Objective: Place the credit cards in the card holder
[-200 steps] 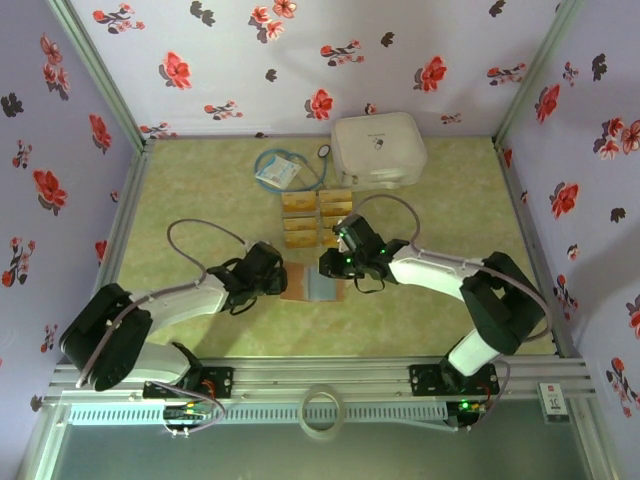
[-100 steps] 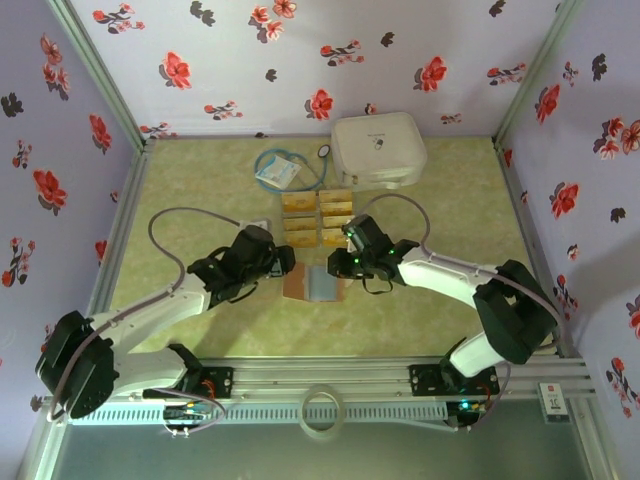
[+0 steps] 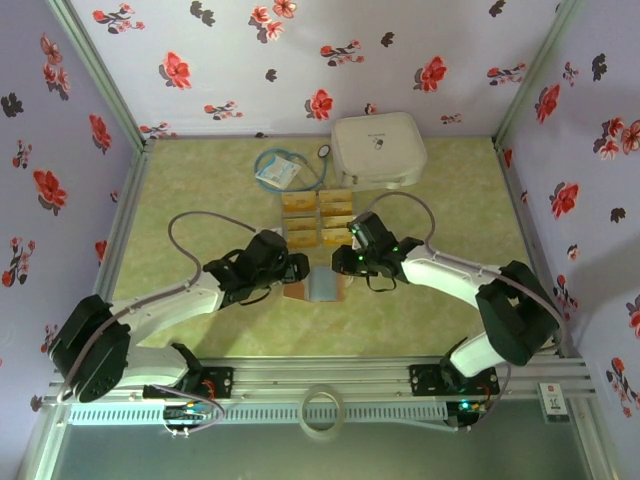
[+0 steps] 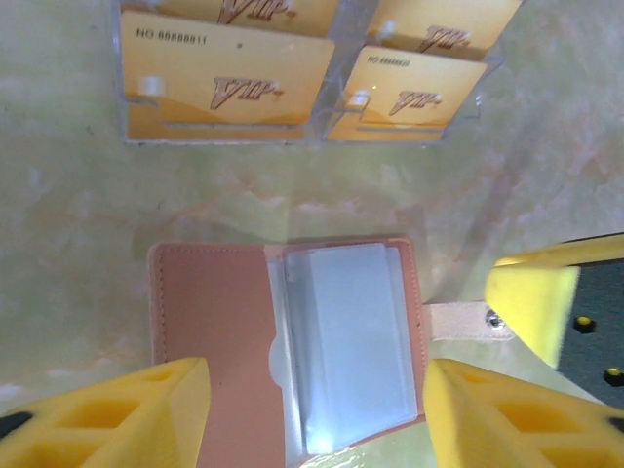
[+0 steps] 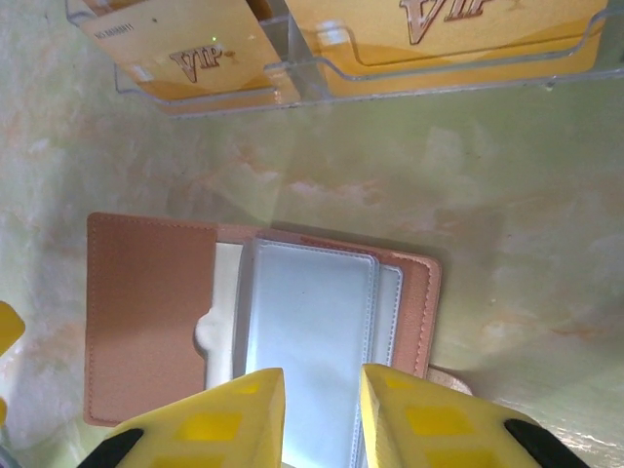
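Note:
The card holder (image 4: 292,351) lies open on the table, with a reddish-brown flap on the left and grey-blue clear sleeves (image 5: 307,331) on the right. My left gripper (image 4: 317,419) is open and wide, one yellow finger over each side of the holder. My right gripper (image 5: 322,414) hovers over the sleeves with a narrow gap between its fingers and nothing in them. One right finger shows at the holder's snap tab (image 4: 468,320). The golden credit cards (image 4: 224,73) stand in clear racks just beyond the holder (image 3: 320,288). From above, both grippers (image 3: 300,270) (image 3: 342,262) meet over it.
A large white rounded case (image 3: 378,148) sits at the back right. A blue-white packet (image 3: 277,172) with a looped cord lies at the back. Floral walls close in the table on three sides. A tape ring (image 3: 320,408) rests on the front rail.
My left gripper rose and moved a little right over the holder's left flap. My right gripper shifted slightly right and its fingers parted a little. The holder stayed put.

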Controlling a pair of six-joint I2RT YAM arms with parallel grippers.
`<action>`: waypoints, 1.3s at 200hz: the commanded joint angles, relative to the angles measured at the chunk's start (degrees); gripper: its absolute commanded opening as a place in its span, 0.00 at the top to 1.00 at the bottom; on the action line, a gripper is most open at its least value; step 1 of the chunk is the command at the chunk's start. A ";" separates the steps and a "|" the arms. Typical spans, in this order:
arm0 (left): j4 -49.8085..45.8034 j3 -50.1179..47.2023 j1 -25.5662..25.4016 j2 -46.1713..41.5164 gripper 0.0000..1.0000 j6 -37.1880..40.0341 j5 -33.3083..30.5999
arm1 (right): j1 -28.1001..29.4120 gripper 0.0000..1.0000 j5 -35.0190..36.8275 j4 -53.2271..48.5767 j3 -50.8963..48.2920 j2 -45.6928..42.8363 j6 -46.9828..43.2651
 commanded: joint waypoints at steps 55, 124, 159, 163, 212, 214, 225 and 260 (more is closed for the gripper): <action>-1.10 -0.80 -0.51 5.79 0.53 3.02 -1.80 | -0.17 0.75 -3.10 3.14 3.33 5.19 -0.09; -5.14 1.22 -0.51 9.17 0.58 6.52 -5.91 | -0.20 0.76 -3.62 4.47 4.34 8.16 0.27; -6.97 3.38 -0.58 9.48 0.57 8.25 -6.52 | -0.25 0.76 -4.03 5.36 4.35 9.35 0.73; -7.07 3.56 -0.60 9.56 0.57 8.30 -6.51 | -0.26 0.76 -4.08 5.48 4.35 9.43 0.75; -11.75 7.51 -1.60 11.11 0.58 7.58 -7.20 | -0.26 0.76 -4.15 5.85 4.09 9.90 0.89; -11.90 7.66 -1.75 11.06 0.58 7.59 -7.33 | -0.26 0.76 -4.16 5.87 4.02 9.92 0.92; -13.37 8.80 -2.37 10.57 0.58 7.38 -8.38 | -0.26 0.76 -4.04 5.96 3.87 9.86 0.90; -20.75 14.19 -4.34 10.30 0.58 5.94 -13.67 | -0.26 0.76 -3.84 6.00 3.56 9.42 0.97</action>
